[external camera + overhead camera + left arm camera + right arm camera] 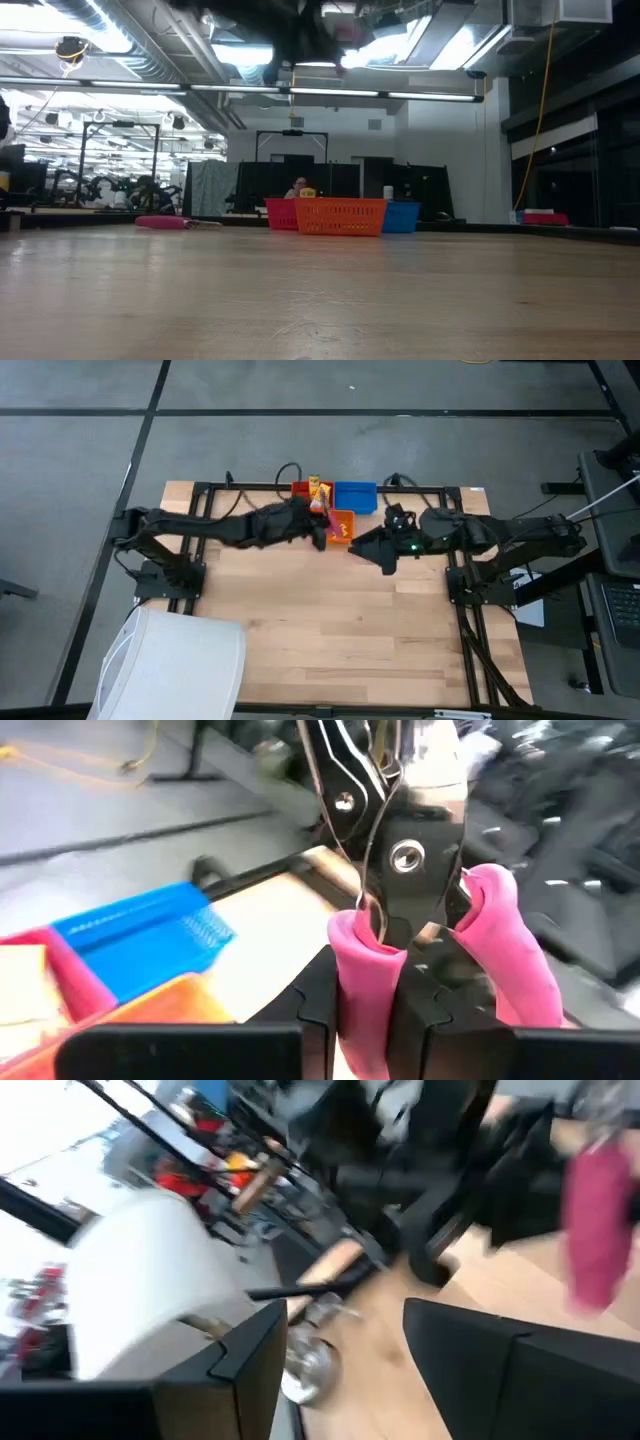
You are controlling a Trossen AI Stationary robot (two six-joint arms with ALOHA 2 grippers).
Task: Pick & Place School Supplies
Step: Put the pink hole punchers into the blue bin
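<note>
Pliers (400,870), pink-handled: rigid, light; left gripper (365,1010) clenched on one soft handle; right gripper (340,1350) released. You should grip both handles.

One camera looks straight down on the whole wooden table (330,620), with three bins at its far edge. Another sits at tabletop level, facing the orange bin (340,216) and the room behind. Each wrist camera looks closely past its own arm's fingers; the left one also shows the bins.
</note>
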